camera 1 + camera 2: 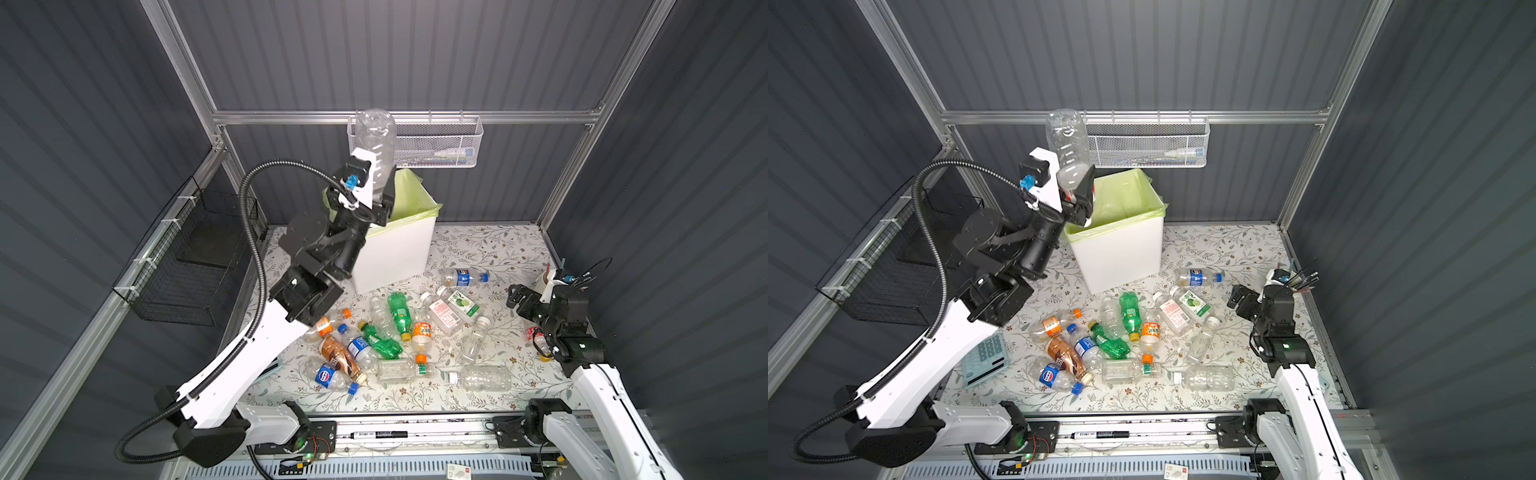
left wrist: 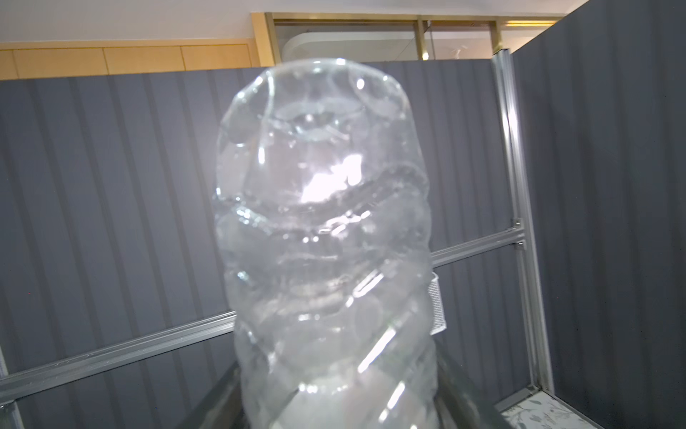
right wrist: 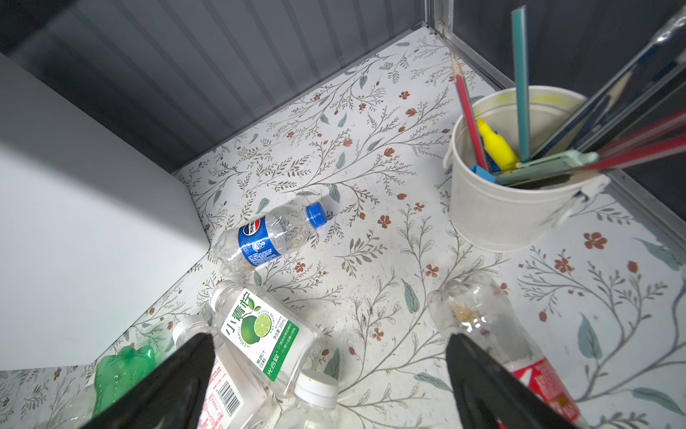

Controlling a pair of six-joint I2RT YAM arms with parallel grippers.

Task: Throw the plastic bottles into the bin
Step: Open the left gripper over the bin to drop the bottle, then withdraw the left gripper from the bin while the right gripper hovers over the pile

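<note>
Crinkled clear bottle [image 2: 323,241] fills my left wrist view: my left gripper [image 1: 1069,187] clasps it near the neck, base up, above the 10 o'clock corner of the bin [image 1: 1125,257]. It looks empty, light and thin-walled, likely to buckle or slip, so the stiff neck seems the best hold. My right gripper [image 3: 330,340] hangs spread and empty at 3 o'clock; the other bottles [image 1: 1129,316] lie at the bin's 6 o'clock.

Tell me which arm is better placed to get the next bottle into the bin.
Left, probably. The left gripper grips a clear bottle raised at the white bin rim, so it likely only needs to release. The right gripper hangs open and empty, low by the table right side.
</note>
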